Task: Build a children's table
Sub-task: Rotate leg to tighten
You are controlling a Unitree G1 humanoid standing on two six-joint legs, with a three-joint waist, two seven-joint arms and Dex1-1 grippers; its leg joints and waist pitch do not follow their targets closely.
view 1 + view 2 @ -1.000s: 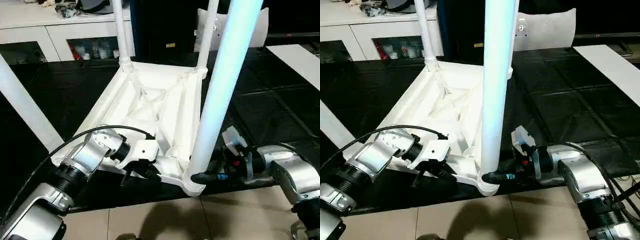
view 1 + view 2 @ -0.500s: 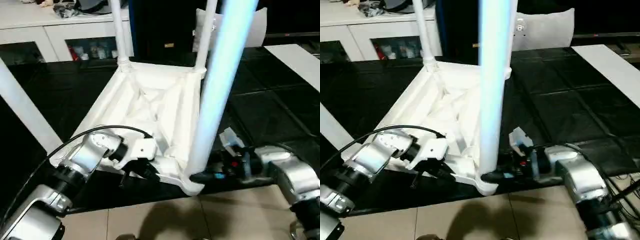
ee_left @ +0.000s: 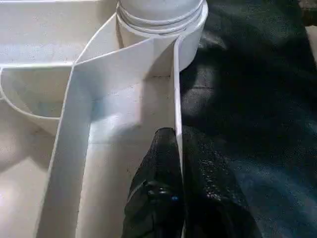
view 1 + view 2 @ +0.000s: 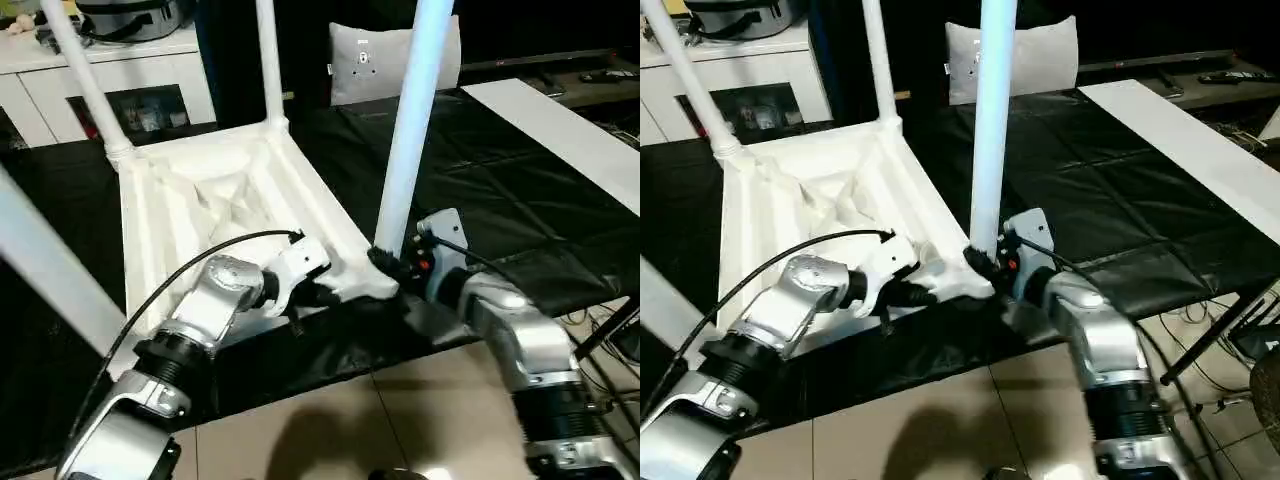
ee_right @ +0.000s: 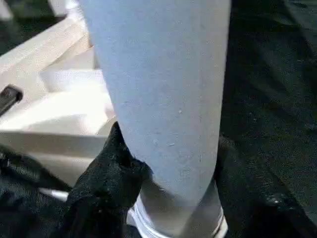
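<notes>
Left eye view: upside-down tabletop (image 4: 200, 200) lies on a black mat (image 4: 520, 200). Left gripper (image 3: 173, 148) pinches the tabletop's rim; right gripper (image 4: 385, 262) clamps the nearest leg (image 4: 405, 140) by its socket.

A black padded mat (image 4: 480, 170), quilted into large squares, serves as the landmark here. Its near edge meets a beige tiled floor (image 4: 380, 420). At the mat's far side stands a white low cabinet with glass doors (image 4: 120, 85), small items dimly visible behind the glass, and a dark rounded object (image 4: 125, 15) resting on the cabinet top. Also at the far side, a grey square cushion (image 4: 375, 65) stands upright. Across the mat's far right corner lies a long white flat board (image 4: 560, 125). Thin dark cables (image 4: 1210, 320) trail off the mat's right edge.
</notes>
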